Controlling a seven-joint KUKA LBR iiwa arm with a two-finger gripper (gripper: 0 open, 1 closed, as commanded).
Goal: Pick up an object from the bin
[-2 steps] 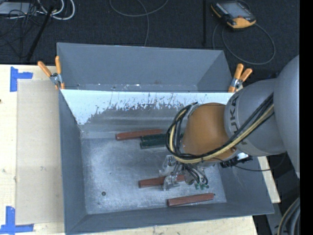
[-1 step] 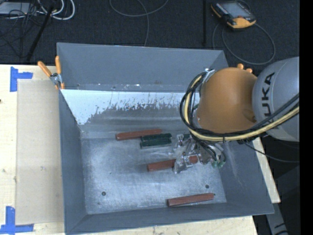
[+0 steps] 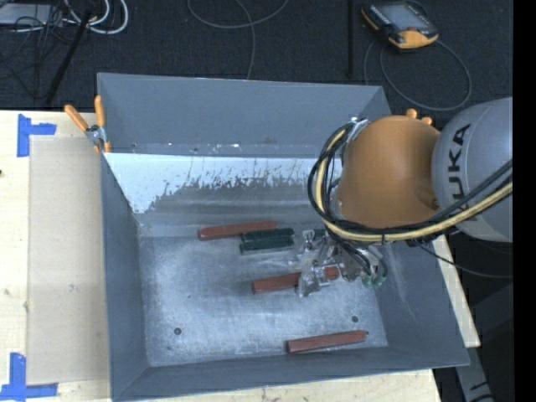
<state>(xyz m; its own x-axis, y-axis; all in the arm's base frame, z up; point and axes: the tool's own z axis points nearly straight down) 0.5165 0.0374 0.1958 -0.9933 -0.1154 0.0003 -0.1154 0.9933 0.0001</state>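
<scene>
Grey bin (image 3: 193,316) seen from above, with the arm entering from the right. Nearest to us, a reddish-brown stick (image 3: 327,341) lies flat along the front of the floor, well apart from the work. Behind it, near the middle of the floor, lies a second brown stick (image 3: 272,285). The gripper (image 3: 311,276) is down on the right-hand part of this stick, which shows on both sides of it. We take this stick to be the object of the pick. Whether the gripper is spread, narrow or already closed on the stick we cannot tell, since the wrist hardware hides the contact.

To do this step well, we judge that the grip should cross the stick's short width. It should sit squarely enough that the long free left end does not swing down on lifting. The lift should rise straight, because a dark green stick (image 3: 268,239) and a third brown stick (image 3: 237,230) lie just beyond, close to the sloping back wall.

The wrist points steeply down into the right half of the bin under its orange cover (image 3: 385,174). Cables (image 3: 322,193) loop round the cover's left side, and the arm's body leaves over the right rim.
</scene>
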